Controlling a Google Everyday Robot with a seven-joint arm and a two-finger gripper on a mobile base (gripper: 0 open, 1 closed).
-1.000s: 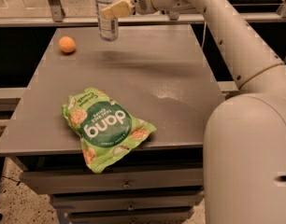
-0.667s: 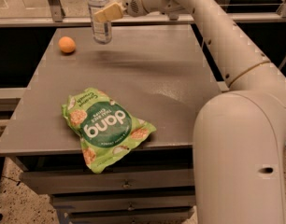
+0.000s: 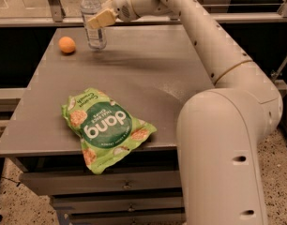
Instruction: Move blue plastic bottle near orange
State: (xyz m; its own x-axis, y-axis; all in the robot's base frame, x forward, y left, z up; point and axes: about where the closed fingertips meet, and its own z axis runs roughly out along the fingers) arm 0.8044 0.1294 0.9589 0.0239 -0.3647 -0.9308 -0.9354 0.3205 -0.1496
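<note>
**Q:** Where is the gripper, and what is in it?

**A:** The gripper (image 3: pixel 96 21) is over the far left part of the grey table (image 3: pixel 148 74), close to the far edge. It comes in from the right on a long white arm (image 3: pixel 204 36). One tan finger (image 3: pixel 102 18) lies across the front of the blue plastic bottle (image 3: pixel 91 4), and the other finger is hidden behind it. The jaws are pinched around the middle of the bottle, below its white cap.

**Q:** Where is the bottle, then?

**A:** It is upright near the far left corner. Its base is at the level of the tabletop, though it is hard to say whether it rests there or hangs just above.

**Q:** And the orange?

**A:** The orange (image 3: pixel 67 45) sits on the table just to the left of the bottle. It is near the bottle but not touching it.

**Q:** Anything else on the table?

**A:** A green snack bag (image 3: pixel 106 128) lies flat at the near edge, left of centre, with one corner hanging over. It is well apart from the bottle and the orange.
</note>
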